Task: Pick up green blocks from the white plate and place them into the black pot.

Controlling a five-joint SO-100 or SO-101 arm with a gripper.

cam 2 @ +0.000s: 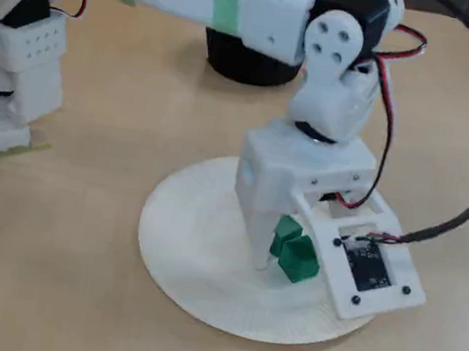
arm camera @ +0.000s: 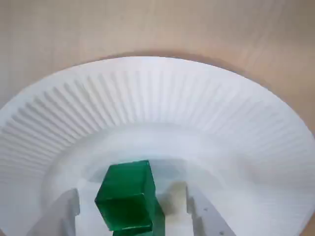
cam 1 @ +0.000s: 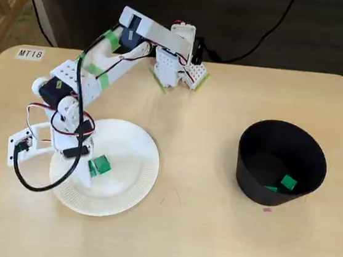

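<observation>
Two green blocks (cam 1: pixel 99 166) lie close together on the white paper plate (cam 1: pixel 140 162), left of centre in a fixed view. My gripper (cam 1: pixel 92 164) is lowered over them and open. In the wrist view the upper green block (arm camera: pixel 127 191) sits between my white fingers (arm camera: pixel 66 211), with a gap on each side, and the second block shows only partly below it. The other fixed view shows both blocks (cam 2: pixel 294 251) under the gripper (cam 2: pixel 289 256) on the plate (cam 2: pixel 195 262). The black pot (cam 1: pixel 248 171) stands to the right with green blocks (cam 1: pixel 287 182) inside.
The arm's base (cam 1: pixel 179 64) is clamped at the table's far edge, and a black cable (cam 1: pixel 35 184) loops off the wrist past the plate's left side. Bare wooden table (cam 1: pixel 198 169) lies between plate and pot. The pot (cam 2: pixel 242 64) shows behind the arm.
</observation>
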